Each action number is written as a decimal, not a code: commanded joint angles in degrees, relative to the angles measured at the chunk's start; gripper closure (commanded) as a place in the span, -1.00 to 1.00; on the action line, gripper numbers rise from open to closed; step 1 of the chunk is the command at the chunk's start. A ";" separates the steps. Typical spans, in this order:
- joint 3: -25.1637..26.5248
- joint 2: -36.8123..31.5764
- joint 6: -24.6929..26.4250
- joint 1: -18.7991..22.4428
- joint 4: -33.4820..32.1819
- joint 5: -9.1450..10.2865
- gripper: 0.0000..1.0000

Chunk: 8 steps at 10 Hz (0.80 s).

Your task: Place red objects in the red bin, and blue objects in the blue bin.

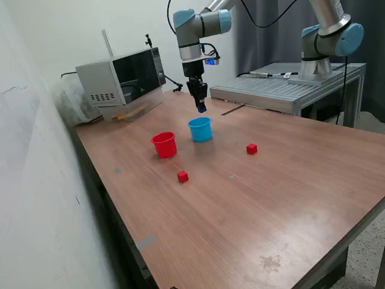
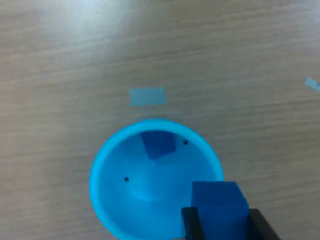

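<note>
While the exterior view is showing the gripper hanging just above the blue bin, only the wrist view is revealing a dark-blue cube lying inside that cup; a second blue cube, visible in both views, is sitting clamped between the jaws over its rim. Beside it, the red bin is standing, with two red cubes lying apart on the counter, whose wide near part is lying bare toward its edges.

Two red cubes, two dark-blue cubes, one red cup, one light-blue cup, apparently one microwave.
</note>
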 commanded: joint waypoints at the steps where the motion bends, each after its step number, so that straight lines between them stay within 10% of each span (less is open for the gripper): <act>1: 0.41 0.05 -0.06 -0.53 0.02 -0.01 1.00; 2: 0.50 0.05 -0.06 -0.53 -0.07 -0.01 -1.00; 8: 0.76 -2.84 -1.54 5.68 0.45 -0.01 -1.00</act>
